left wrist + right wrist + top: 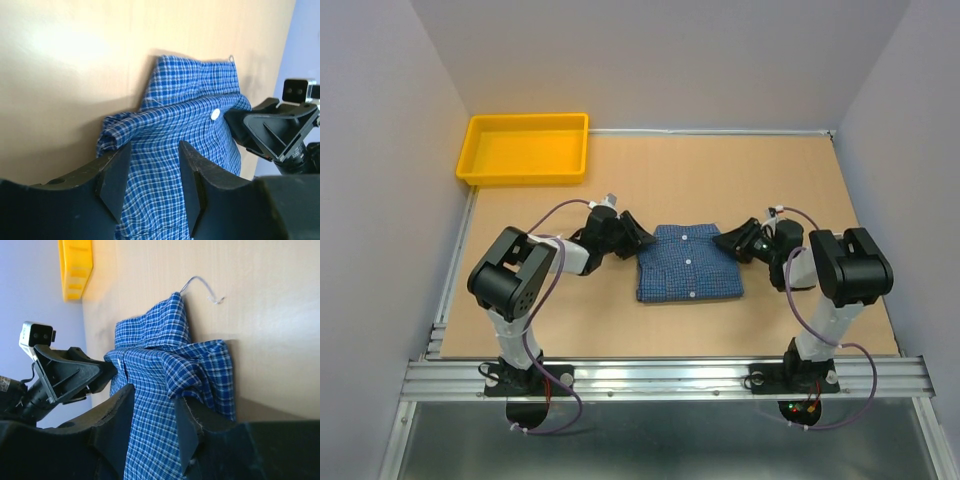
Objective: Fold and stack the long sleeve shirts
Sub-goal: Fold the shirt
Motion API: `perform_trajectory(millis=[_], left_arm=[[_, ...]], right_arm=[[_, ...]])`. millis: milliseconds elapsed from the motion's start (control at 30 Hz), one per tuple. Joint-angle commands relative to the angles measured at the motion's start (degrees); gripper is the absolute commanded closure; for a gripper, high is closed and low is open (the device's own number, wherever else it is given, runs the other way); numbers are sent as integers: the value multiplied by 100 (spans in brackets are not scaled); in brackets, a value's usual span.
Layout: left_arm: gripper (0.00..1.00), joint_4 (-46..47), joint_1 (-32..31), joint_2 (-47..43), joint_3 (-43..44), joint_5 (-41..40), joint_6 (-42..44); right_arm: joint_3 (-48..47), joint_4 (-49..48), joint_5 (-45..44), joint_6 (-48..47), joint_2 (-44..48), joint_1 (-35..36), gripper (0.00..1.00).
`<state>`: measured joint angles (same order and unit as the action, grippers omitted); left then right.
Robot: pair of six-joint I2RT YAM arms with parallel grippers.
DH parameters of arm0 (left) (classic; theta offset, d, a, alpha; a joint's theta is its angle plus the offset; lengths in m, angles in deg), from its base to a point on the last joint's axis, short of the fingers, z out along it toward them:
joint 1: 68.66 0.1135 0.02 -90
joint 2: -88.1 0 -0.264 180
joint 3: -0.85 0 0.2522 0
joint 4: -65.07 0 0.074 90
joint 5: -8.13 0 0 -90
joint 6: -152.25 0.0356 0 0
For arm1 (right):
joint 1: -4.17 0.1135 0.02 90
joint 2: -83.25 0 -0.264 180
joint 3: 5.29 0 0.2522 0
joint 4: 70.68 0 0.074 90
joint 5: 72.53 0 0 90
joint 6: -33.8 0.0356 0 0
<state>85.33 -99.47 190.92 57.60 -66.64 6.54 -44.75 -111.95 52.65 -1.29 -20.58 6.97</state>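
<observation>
One blue small-check long sleeve shirt point(688, 263) lies folded into a rectangle mid-table, collar toward the far side, pale buttons up. My left gripper point(638, 238) is at its left edge. In the left wrist view the fingers straddle that edge of the shirt point(190, 100), checked cloth fills the gap of the left gripper point(154, 150), and a rolled fold bulges over the finger on the table side. My right gripper point(728, 242) is at the right edge. There the shirt point(155, 340) drapes over one finger and fills the right gripper point(152, 395).
A yellow tray point(525, 120) stands at the far left corner of the brown tabletop, also visible as the tray point(75, 270) in the right wrist view. A loose thread point(200, 285) trails from the shirt's far edge. Grey walls close in both sides.
</observation>
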Motion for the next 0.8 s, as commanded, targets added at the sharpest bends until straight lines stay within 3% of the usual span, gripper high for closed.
perform_trajectory(millis=[0, 200, 400, 767], left_arm=[[45, -254, 338, -183, 131, -221, 436], [39, -1020, 321, -789, 659, -502, 903], [29, -1205, 40, -1274, 764, -599, 991], [37, -1213, 92, 202, 1467, -538, 1167]], right_arm=[[-155, -360, 225, -8, 336, -175, 56], [-744, 237, 463, 177, 1179, -167, 55], [-1182, 370, 674, 222, 1199, -44, 55], [-1421, 326, 499, -201, -426, 212, 59]])
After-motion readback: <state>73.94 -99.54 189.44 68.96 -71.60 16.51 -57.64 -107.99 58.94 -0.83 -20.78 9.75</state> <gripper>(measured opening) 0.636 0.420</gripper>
